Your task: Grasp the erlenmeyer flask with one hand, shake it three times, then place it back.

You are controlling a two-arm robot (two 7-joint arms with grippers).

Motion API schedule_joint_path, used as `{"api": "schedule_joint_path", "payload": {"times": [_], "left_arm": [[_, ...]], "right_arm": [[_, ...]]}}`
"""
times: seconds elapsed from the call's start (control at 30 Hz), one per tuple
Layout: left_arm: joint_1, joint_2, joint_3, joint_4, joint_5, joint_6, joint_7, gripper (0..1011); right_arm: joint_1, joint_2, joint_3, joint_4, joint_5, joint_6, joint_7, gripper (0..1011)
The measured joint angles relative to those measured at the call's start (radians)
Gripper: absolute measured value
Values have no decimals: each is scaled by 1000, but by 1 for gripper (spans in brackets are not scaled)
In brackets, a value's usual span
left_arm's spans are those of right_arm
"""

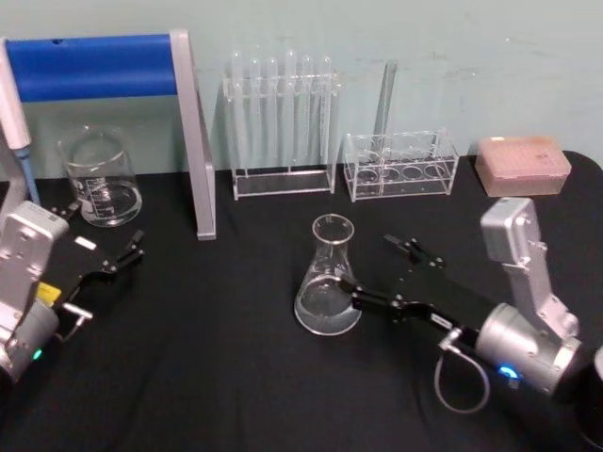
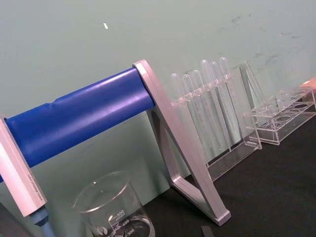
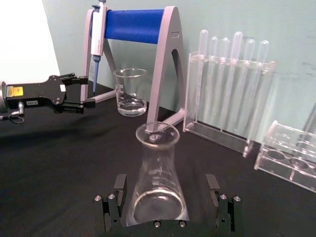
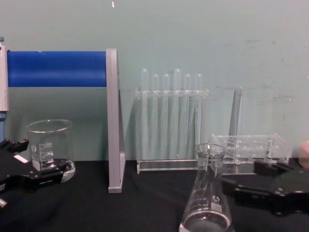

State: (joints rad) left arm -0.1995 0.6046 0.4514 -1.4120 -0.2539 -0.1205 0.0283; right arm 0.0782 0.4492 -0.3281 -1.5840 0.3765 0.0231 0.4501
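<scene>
1 erlenmeyer flask [image 1: 328,282] – right gripper [image 1: 384,274] jaws apart just to the right of it; left gripper [image 1: 105,245] apart.

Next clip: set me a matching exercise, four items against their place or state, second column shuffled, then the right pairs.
Column one:
1. erlenmeyer flask
2. right hand
3. left hand
4. beaker

Column two:
A. stands under the blue-barred stand, at the table's left rear
B. open, just to the right of the flask
C. upright on the black cloth, a little clear liquid in it
D. open, idle at the left, near the beaker

Pairs: 1-C, 2-B, 3-D, 4-A
</scene>
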Motion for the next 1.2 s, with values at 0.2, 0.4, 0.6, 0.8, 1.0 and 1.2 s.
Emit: {"api": "schedule_joint_path", "payload": {"times": [0.2,0.4,0.6,0.8,1.0,1.2], "left_arm": [[0,0,0,0,0,0,0,1001],[0,0,0,0,0,0,0,1001],[0,0,0,0,0,0,0,1001],[0,0,0,0,0,0,0,1001],[0,0,0,0,0,0,0,1001],[0,0,0,0,0,0,0,1001]], "right_arm": [[-30,33,38,-21,15,-3,-21,1000],[-21,20,75,5,9,-7,-82,1000],[6,-13,94,47,-36,-30,-140,1000],[49,-67,100,116,-97,-77,-195,1000],[78,-111,100,176,-140,-122,-227,1000],[107,-156,93,244,-195,-164,-265,1000]]}}
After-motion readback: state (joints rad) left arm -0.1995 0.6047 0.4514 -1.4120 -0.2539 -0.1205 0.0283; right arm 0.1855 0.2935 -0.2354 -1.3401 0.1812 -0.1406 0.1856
